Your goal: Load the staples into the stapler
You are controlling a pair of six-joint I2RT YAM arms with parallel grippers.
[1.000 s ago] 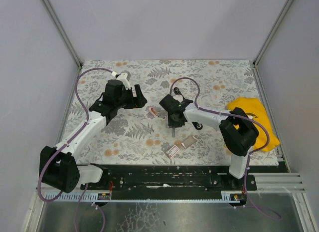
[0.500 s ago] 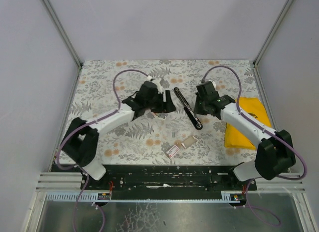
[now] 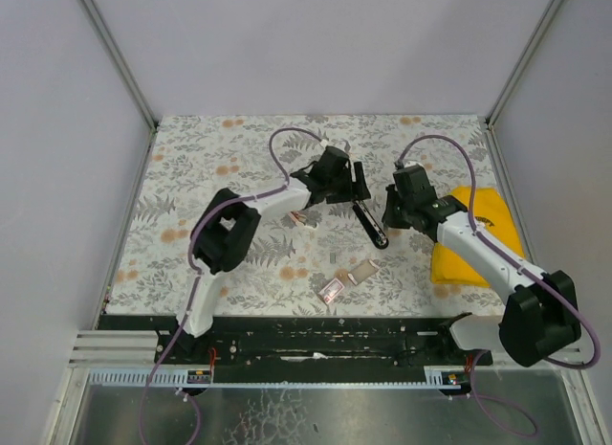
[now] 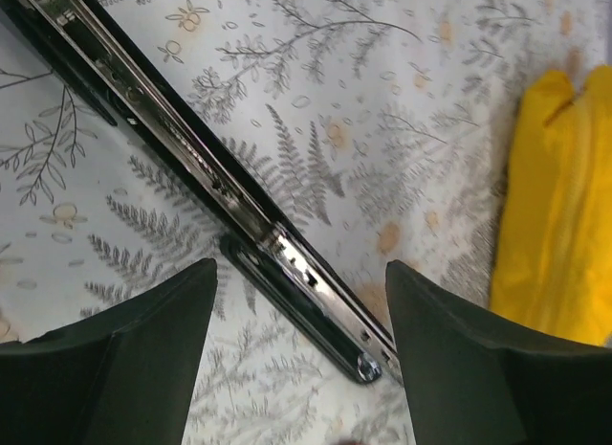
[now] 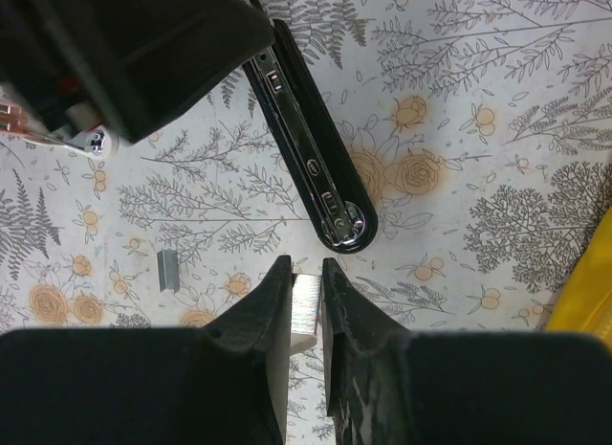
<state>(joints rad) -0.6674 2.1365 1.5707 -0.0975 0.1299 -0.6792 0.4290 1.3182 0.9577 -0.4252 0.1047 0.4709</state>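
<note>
Left arm's the big mover since half a second ago: it's swung across the table, and the left gripper now sits over the far part of the stapler. Right arm shifted less, and the stapler's in the same spot, mid-table, running diagonally toward the near right with the yellow cloth off to its right.

Left wrist view shows those fingers spread wide, straddling the stapler and not touching it. It's lying flat and open, with the shiny magazine channel facing up.

The right gripper is nearly closed, pinching what looks like a staple strip, just short of the stapler's rounded near end. A second short bit of staples is lying loose on the table to the left.

So I'd say roughly halfway: stapler opened, strip picked up. Nothing's in the channel yet, so the strip has to be lined up and dropped in, then the stapler closed.
</note>
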